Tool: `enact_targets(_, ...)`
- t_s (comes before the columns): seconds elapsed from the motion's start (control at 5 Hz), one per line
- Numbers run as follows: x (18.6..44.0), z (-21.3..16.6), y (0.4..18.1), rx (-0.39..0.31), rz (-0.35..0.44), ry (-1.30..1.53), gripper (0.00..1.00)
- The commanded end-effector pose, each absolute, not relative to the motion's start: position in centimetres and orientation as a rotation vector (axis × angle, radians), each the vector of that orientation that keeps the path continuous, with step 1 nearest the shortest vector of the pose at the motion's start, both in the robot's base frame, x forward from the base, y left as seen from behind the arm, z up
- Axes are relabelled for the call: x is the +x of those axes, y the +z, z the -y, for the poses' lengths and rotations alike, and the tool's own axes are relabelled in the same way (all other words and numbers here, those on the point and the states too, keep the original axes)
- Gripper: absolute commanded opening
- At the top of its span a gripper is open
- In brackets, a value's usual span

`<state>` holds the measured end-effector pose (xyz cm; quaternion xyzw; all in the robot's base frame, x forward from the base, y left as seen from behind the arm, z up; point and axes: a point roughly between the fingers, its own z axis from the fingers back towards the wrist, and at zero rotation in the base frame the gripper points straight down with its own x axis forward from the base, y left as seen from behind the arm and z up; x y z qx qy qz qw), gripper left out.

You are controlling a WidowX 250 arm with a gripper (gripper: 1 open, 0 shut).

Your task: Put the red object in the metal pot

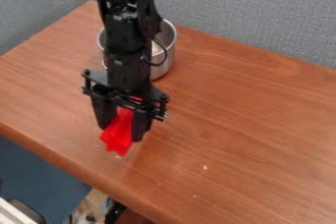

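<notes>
One arm [128,31] before metal pot [160,53].

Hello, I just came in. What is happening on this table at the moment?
A black robot arm points its gripper straight down over a wooden table. The jaws sit on either side of the red object, whose lower end reaches the tabletop. The metal pot stands behind the arm, partly hidden. The red object is not in the pot yet.

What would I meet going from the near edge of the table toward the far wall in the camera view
red object → gripper closed around its upper end → metal pot, partly hidden behind the arm, near the far edge of the table
</notes>
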<state>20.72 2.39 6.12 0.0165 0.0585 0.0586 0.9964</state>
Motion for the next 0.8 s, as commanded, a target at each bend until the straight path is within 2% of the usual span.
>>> enact_targets(0.0, 21.34, -2.81, 7.28, 0.032, -0.067, 0.133, 0.00)
enact_targets(0.6, 21.28, -2.69, 7.97, 0.027, -0.069, 0.124, 0.00)
